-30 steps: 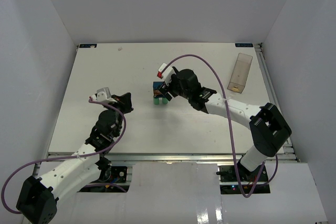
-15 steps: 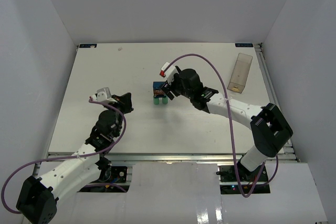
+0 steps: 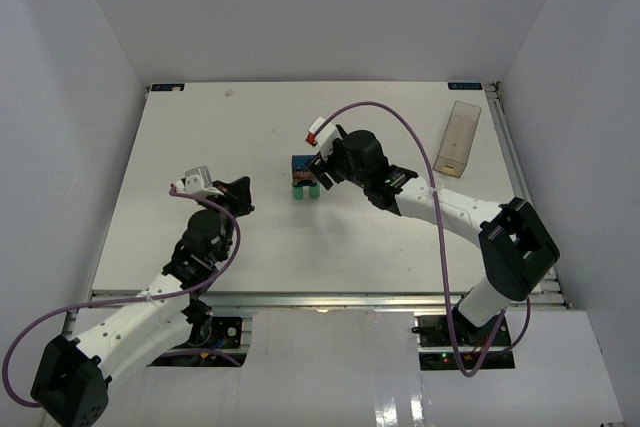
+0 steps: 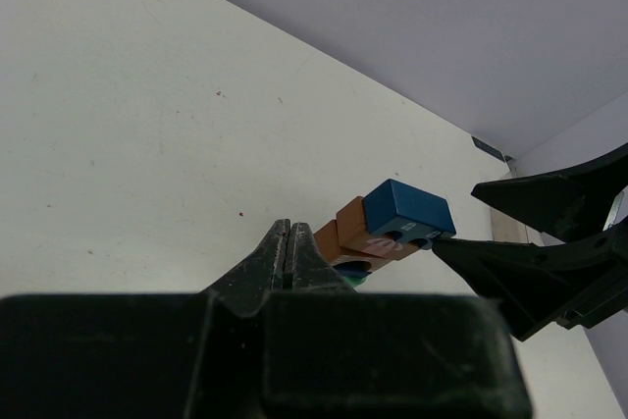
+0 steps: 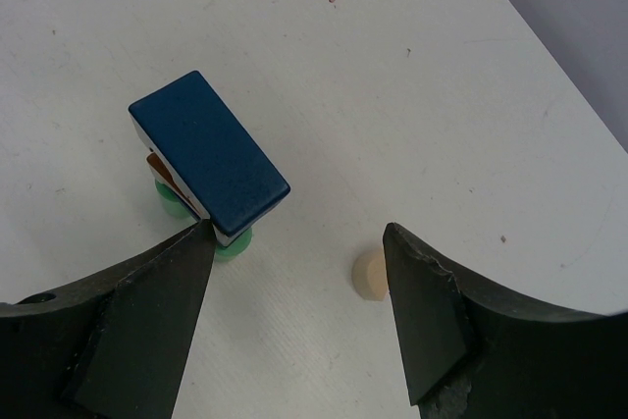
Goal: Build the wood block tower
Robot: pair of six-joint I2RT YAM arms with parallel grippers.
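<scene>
1. Change: the right gripper (image 3: 318,175) has backed off a touch toward its own side in the last second. The wood block tower (image 3: 303,180) has not budged, and the left arm holds the same pose.
2. What that means (my read): the blue block (image 5: 208,154) is placed and let go and the stack holds by itself, so this layer looks done.
3. Right gripper state: jaws spread wide and empty. In the wrist view, bare table (image 5: 412,95), the tan piece and the tower's near corner show between them.
4. Left gripper (image 4: 286,247): clamped together on nothing. It is parked well to the left of the tower and points toward it.
5. Tower location: about mid-table, just left of the right gripper's tips.
6. Stack order in the right wrist view: green cylinders (image 5: 234,244) at the bottom, brown blocks (image 5: 155,166) in the middle, blue block flat on top.
7. Tower vs tool: the tower lies mostly outside the jaw gap. One fingertip (image 5: 186,252), the one on the picture's left, sits just beside the blue block's near lower corner. Cannot tell whether it touches.
8. Tan piece (image 5: 369,275): loose on the table, near the tower but apart from it, framed between the open fingers. It is likely the next pick.
9. Clear plastic box (image 3: 457,137): at the far right of the table, well apart from everything.
</scene>
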